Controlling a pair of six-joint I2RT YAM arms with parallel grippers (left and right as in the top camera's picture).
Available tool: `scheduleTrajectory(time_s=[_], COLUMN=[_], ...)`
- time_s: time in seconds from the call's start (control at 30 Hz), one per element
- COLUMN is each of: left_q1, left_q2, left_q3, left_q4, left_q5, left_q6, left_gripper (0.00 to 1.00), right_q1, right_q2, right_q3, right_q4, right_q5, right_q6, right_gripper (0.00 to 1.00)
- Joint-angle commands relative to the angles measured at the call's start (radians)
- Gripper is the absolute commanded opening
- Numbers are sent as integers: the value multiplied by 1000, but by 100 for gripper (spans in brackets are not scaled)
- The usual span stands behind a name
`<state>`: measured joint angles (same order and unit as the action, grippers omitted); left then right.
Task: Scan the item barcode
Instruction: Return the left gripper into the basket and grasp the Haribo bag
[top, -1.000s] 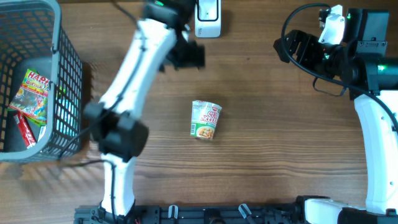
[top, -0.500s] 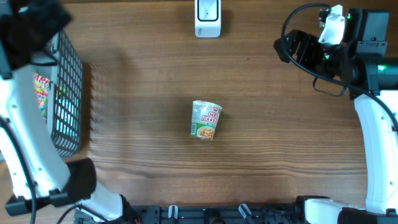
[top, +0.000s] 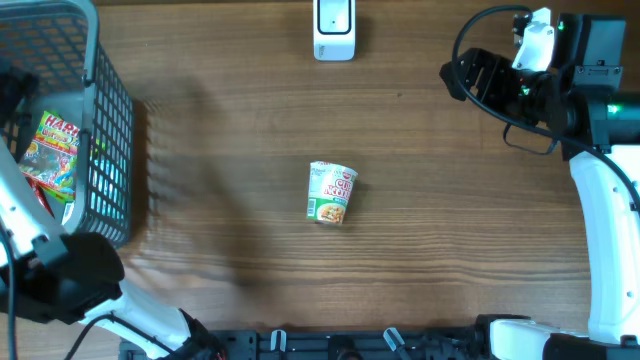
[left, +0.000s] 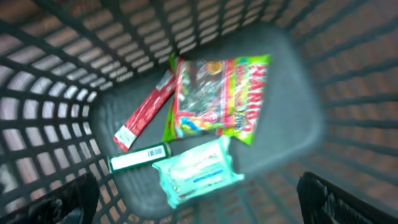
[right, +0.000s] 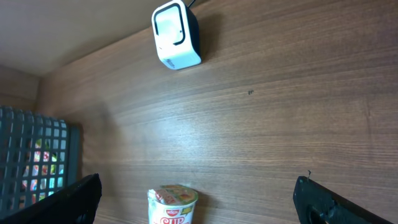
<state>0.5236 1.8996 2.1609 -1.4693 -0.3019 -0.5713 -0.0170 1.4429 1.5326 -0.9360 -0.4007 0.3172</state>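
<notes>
Far left of the scanner (top: 333, 30), the left gripper (left: 199, 202) hung over the grey basket (top: 112, 130), its jaws spread wide and holding nothing. A Haribo bag (left: 217, 93) lay on the basket floor below it. The cup noodle (top: 332, 192) lay on its side on the table (top: 450, 250), straight in front of the scanner and well apart from it. Its long axis ran toward the scanner, wide lid end nearest, base away. Right of the scanner, the right gripper (right: 202, 202) hovered, jaws wide and empty.
</notes>
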Motion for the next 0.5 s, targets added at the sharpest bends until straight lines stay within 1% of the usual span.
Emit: scheduleTrajectory(time_s=[0.0, 0.1, 0.23, 0.27, 0.4, 0.47], left_q1=[40, 54, 58, 58, 58, 57], left_q2=[18, 18, 18, 18, 19, 19], left_q3=[-198, -346, -537, -564, -692, -712], left_q4=[104, 236, 459, 495, 723, 779], left_q5=[-10, -10, 21, 38, 163, 167], left_q6=[3, 60, 183, 207, 338, 367], left_gripper=[100, 100, 100, 100, 100, 100], right_q1=[-3, -3, -3, -3, -3, -3], right_q2=[7, 7, 7, 7, 7, 7], right_q3=[14, 14, 14, 14, 14, 14], right_q4=[0, 0, 0, 0, 0, 0], right_q5=[-16, -16, -16, -16, -16, -16], right_q6=[8, 8, 8, 8, 8, 8], right_gripper=[100, 100, 100, 100, 100, 100])
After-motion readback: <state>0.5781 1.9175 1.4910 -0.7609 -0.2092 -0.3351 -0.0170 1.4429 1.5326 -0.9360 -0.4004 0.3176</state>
